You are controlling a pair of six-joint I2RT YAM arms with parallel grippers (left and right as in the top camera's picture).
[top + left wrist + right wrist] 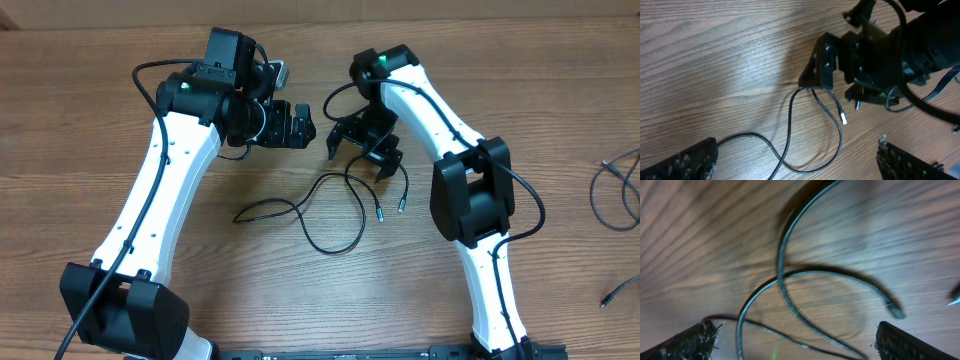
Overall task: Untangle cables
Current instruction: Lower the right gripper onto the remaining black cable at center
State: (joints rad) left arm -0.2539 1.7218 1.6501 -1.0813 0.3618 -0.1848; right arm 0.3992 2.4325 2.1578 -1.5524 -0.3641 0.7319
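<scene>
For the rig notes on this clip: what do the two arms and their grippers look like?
Both the left arm and right arm have white shells with black joints, a thick black cable alongside, and a green light on one joint. The left gripper and right gripper are black.

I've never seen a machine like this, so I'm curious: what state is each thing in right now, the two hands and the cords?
left hand: open, holding nothing, beside the cords.
right hand: open, holding nothing, over the cords.
cables: lying on the table in loose crossing loops, plug ends free.
cable at the right edge: lying apart from the rest, partly out of view.
</scene>
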